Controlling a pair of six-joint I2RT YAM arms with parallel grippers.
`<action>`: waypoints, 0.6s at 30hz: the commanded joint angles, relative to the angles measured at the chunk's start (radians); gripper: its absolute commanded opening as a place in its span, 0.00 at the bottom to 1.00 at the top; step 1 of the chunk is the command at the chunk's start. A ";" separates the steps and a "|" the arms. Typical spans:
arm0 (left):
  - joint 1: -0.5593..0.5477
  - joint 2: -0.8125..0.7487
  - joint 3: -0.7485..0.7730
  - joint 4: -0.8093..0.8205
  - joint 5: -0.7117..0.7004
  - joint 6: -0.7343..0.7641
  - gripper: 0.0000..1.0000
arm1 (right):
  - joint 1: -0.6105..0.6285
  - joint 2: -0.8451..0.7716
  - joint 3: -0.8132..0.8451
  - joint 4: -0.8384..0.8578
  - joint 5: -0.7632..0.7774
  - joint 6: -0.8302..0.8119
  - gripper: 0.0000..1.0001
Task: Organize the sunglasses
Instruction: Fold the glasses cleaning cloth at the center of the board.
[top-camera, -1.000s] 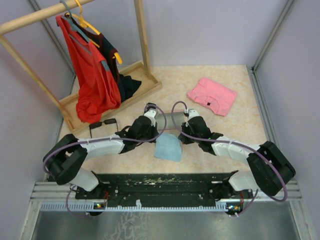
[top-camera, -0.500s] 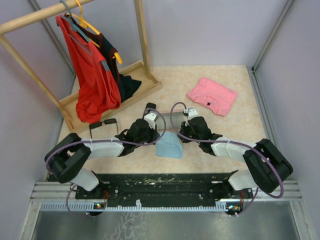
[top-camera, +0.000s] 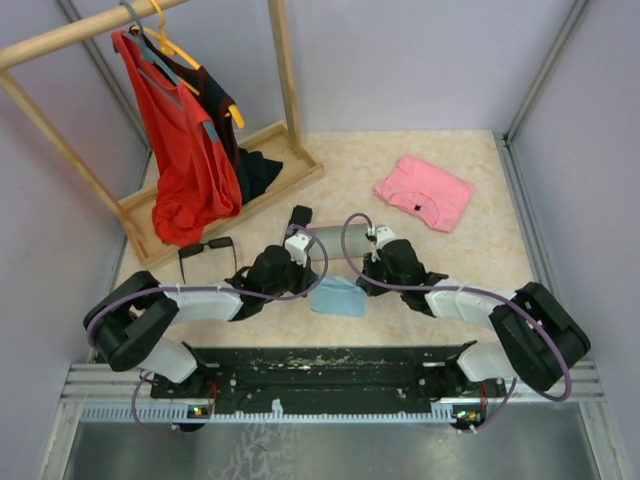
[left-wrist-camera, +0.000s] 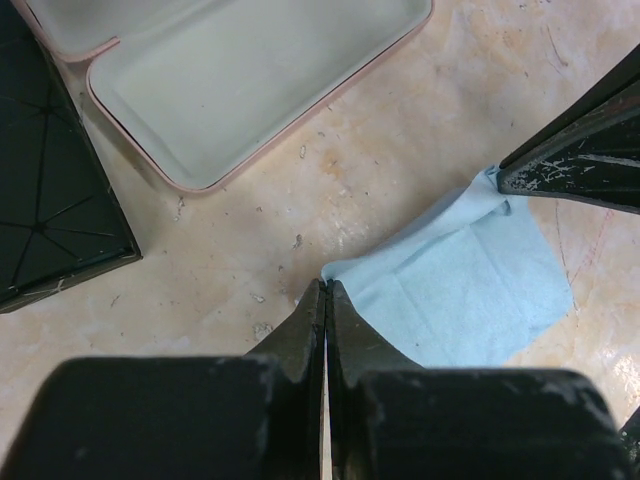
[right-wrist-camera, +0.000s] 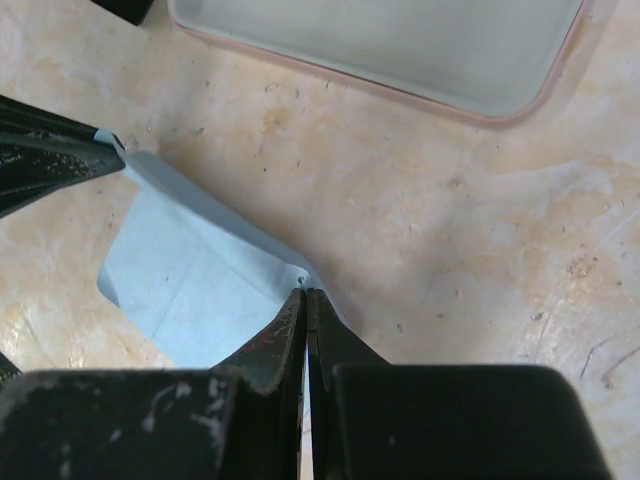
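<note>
1. Both tools are clenched on the blue cloth (top-camera: 337, 297). The left gripper (left-wrist-camera: 325, 292) pinches one corner and the right gripper (right-wrist-camera: 305, 297) the opposite one.
2. Probably a fold or carry towards the open pink case (left-wrist-camera: 250, 70). Lift both corners together and keep the cloth taut, or a corner may slip.
3. The black sunglasses (top-camera: 207, 250) lie near the worktop (top-camera: 400, 150) left edge, in front of the clothes rack (top-camera: 283, 70), close beside the left arm.
4. No reddish-brown pair visible. From above, the arms hide little of the case. Pinch depth is unclear.
</note>
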 joint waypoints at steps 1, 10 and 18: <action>0.004 -0.021 -0.011 0.040 0.026 0.016 0.00 | -0.008 -0.074 -0.011 -0.005 -0.017 -0.024 0.00; 0.005 -0.031 -0.030 0.037 0.088 0.027 0.00 | -0.008 -0.106 -0.015 -0.053 -0.054 -0.027 0.00; 0.004 -0.029 -0.054 0.043 0.096 0.011 0.00 | -0.007 -0.109 -0.023 -0.081 -0.094 -0.019 0.00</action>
